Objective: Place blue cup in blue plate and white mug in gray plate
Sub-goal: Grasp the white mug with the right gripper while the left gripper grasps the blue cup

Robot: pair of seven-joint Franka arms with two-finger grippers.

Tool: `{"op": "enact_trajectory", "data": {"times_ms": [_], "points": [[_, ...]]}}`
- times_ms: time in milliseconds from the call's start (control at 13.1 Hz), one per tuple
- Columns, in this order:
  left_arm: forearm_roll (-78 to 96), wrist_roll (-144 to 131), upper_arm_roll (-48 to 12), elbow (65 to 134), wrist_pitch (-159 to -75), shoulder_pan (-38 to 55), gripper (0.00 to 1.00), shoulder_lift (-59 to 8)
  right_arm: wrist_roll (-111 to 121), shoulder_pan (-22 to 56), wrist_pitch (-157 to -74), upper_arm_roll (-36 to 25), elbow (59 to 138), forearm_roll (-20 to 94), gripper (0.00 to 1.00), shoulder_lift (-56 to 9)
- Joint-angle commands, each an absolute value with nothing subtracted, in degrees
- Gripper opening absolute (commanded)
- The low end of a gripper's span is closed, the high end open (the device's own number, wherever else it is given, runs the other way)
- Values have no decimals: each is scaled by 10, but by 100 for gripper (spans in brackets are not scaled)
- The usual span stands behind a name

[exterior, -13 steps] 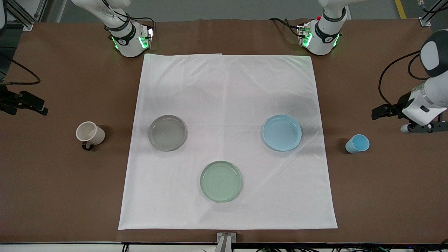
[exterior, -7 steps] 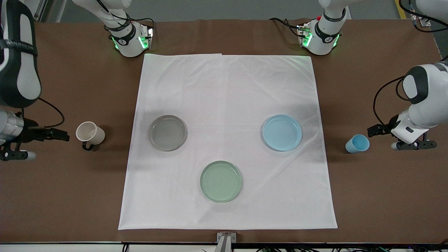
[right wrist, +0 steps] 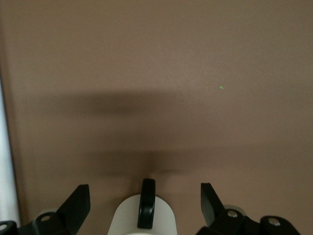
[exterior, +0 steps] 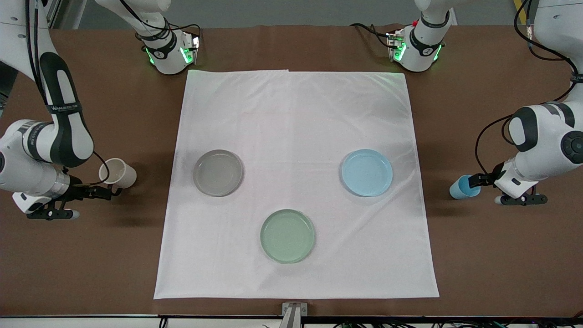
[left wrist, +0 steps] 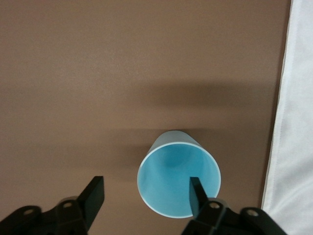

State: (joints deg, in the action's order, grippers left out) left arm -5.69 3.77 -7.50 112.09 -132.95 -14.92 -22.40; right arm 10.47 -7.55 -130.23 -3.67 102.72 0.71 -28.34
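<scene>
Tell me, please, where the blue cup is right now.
In the front view the blue cup stands on the bare brown table at the left arm's end, off the white cloth, beside the blue plate, with the left tool open at its rim.

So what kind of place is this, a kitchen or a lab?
Most likely a robotics lab bench, not a kitchen: two arm bases are bolted along a brown-covered table, a white cloth marks out a work area, and aluminium framing stands at the table's corner.
</scene>
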Motion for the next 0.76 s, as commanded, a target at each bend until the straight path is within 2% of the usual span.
{"op": "enact_trajectory", "data": {"times_ms": [0,229,305,458,610,686], "points": [[-69,40,-77,1112,-1334,-151,66,-236,112,-86,-1342,-30,1068,10,99,-281],[-69,40,-77,1111,-1335,-153,57,-248,111,-86,-1368,-29,1100,11,97,-281],[-69,40,-77,1111,-1335,-152,50,-250,109,-86,-1367,-29,1104,11,95,-281],[-69,40,-77,1110,-1335,-151,32,-255,110,-85,-1365,-29,1106,11,84,-281],[-66,36,-78,1106,-1335,-149,25,-264,111,-86,-1362,-29,1107,11,71,-281],[-66,35,-78,1105,-1335,-148,17,-265,111,-85,-1362,-29,1107,11,65,-281]]}}
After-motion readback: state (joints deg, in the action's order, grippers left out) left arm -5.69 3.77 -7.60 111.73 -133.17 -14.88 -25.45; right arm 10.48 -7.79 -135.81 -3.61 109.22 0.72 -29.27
